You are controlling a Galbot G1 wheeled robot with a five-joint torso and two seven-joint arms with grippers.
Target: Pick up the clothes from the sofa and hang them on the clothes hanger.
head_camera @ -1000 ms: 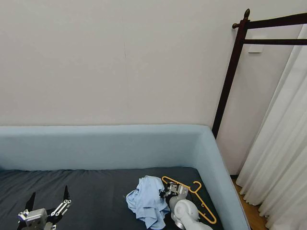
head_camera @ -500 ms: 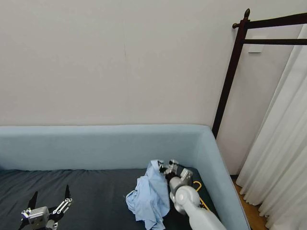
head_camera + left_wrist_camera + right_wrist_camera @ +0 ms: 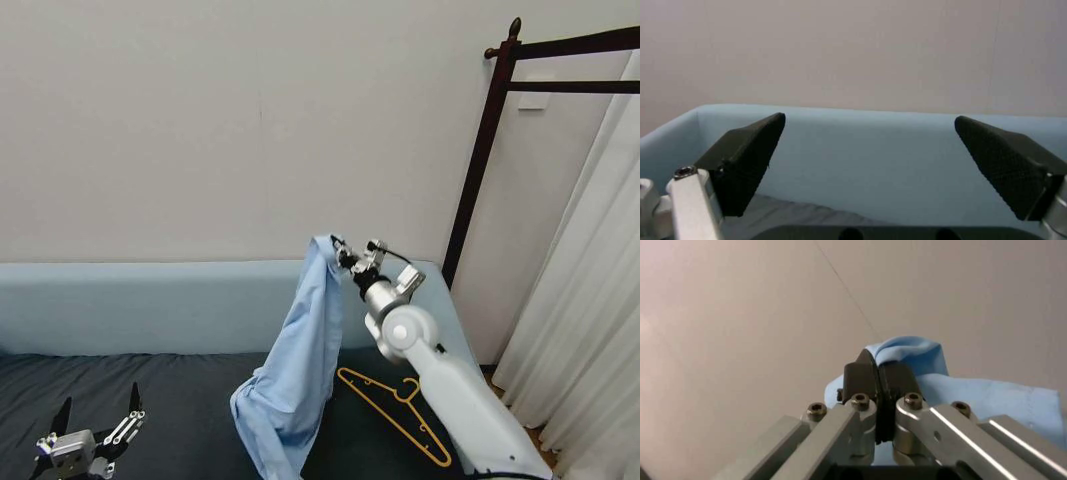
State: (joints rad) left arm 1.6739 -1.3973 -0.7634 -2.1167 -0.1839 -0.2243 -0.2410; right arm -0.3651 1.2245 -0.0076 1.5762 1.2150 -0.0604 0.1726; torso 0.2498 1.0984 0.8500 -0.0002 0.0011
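While it hangs from the right claw (image 3: 343,256), the light blue shirt (image 3: 300,370) is raised clear of the sofa's backrest (image 3: 150,300) at its top end and drapes downward in one long fold. Its lower end bunches in front of the dark seat cushion (image 3: 180,410); whether it touches the cushion cannot be told. The right claw is clenched on a small pinch of the fabric at the top edge. The right wrist view confirms this: the two black pads (image 3: 857,377) are pressed together with blue cloth (image 3: 920,360) gathered just behind them.

An orange hanger (image 3: 392,407) lies flat on the seat cushion, just beside the hanging shirt and below the right arm, close to the sofa's right armrest.

A dark wooden clothes rack (image 3: 480,160) stands beyond that armrest against the wall, well apart from the shirt. A white curtain (image 3: 590,300) hangs beside the rack.

The left claw (image 3: 100,405) sits low over the seat at the sofa's left end, well apart from the shirt. Its fingers (image 3: 747,155) are spread wide and hold nothing.
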